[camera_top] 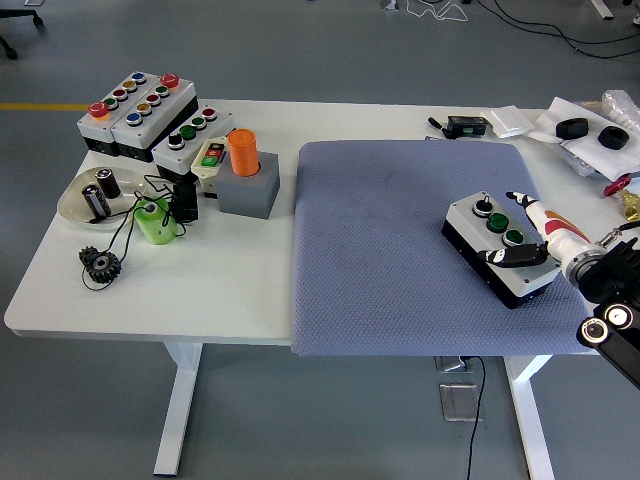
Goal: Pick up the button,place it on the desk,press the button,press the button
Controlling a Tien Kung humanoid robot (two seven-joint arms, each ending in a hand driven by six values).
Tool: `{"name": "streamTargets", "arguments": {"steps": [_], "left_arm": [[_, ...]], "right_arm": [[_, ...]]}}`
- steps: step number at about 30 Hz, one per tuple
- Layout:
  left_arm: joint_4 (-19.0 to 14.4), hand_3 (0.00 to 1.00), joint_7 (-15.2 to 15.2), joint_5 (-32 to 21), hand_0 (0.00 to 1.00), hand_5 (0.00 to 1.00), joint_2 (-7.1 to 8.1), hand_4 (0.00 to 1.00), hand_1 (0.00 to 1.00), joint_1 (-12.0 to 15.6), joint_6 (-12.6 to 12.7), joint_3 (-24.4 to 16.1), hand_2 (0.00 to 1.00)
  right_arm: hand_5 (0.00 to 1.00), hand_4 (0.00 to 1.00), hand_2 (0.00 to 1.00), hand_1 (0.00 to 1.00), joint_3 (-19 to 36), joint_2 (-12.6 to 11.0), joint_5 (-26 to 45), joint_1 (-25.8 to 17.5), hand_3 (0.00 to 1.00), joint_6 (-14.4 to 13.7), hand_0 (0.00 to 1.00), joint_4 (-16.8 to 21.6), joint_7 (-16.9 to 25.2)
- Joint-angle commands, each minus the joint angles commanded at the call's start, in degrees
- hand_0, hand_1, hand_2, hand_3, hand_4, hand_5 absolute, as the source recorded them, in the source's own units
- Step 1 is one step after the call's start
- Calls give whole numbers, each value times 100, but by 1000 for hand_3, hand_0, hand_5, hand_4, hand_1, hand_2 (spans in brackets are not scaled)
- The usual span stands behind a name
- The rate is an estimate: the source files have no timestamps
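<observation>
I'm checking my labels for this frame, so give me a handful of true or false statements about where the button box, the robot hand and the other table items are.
1. The button box lies on the blue-grey mat. True.
2. The right robot hand grips the button box at its right end. True.
3. The button box under the robot hand has red and yellow buttons. False: it shows one black knob and two green buttons.
4. The orange cylinder stands in a grey block left of the mat. True.
5. The left robot hand rests on the mat. False: no left robot hand is in view.
6. The black gear sits on the mat. False: it lies on the white table near the left edge.
</observation>
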Motion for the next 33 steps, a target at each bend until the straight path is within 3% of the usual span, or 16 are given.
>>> {"name": "streamTargets", "arguments": {"steps": [3, 4, 9, 10, 15, 16, 21, 22, 25, 27, 28, 33], "left_arm": [[-1, 501, -1, -7, 649, 998, 1, 321, 699, -1, 0, 3, 694], [-1, 501, -2, -10, 649, 998, 1, 320, 699, -1, 0, 4, 695], [2, 501, -8, -41, 649, 998, 6, 320, 699, -10, 5, 10, 695], [3, 498, -8, -41, 649, 998, 6, 320, 698, -12, 7, 5, 695], [4, 498, -11, -56, 649, 998, 8, 320, 698, -18, 11, 4, 695], [4, 498, -12, -58, 649, 998, 8, 321, 698, -20, 12, 2, 694], [4, 498, -14, -69, 649, 998, 6, 321, 698, -22, 13, 8, 694], [4, 498, -14, -70, 650, 998, 6, 321, 698, -22, 13, 8, 694], [4, 498, -21, -104, 650, 998, 7, 321, 698, -28, 12, 37, 694], [4, 498, -22, -112, 650, 998, 7, 321, 698, -31, 13, 44, 694], [4, 498, -22, -114, 650, 998, 7, 321, 699, -31, 13, 47, 694], [4, 498, -25, -116, 650, 998, 13, 321, 699, -35, 14, 45, 694]], "right_arm": [[276, 931, 998, 963, 13, 81, -145, 40, 998, 41, 998, -47, -165], [266, 919, 979, 896, 16, 102, -197, 51, 998, 52, 953, -58, -238], [266, 919, 979, 896, -1, 198, -634, 173, 998, 233, 953, -115, -605], [274, 918, 757, 677, -11, 209, -690, 193, 907, 265, 777, -135, -605], [274, 918, 757, 677, -66, 250, -794, 286, 907, 534, 777, -265, -605], [267, 910, 621, 560, -80, 255, -802, 303, 852, 593, 656, -297, -605], [267, 910, 621, 560, -104, 280, -772, 342, 852, 711, 656, -433, -605], [269, 907, 563, 509, -104, 281, -770, 343, 810, 715, 583, -439, -605], [269, 907, 563, 509, -113, 294, -865, 361, 810, 814, 583, -521, -605], [269, 907, 563, 509, -133, 296, -980, 377, 810, 814, 583, -550, -605], [245, 880, 474, 403, -137, 296, -1004, 380, 682, 812, 460, -555, -605], [245, 880, 474, 403, -240, 227, -1378, 427, 682, 559, 460, -561, -605]]}}
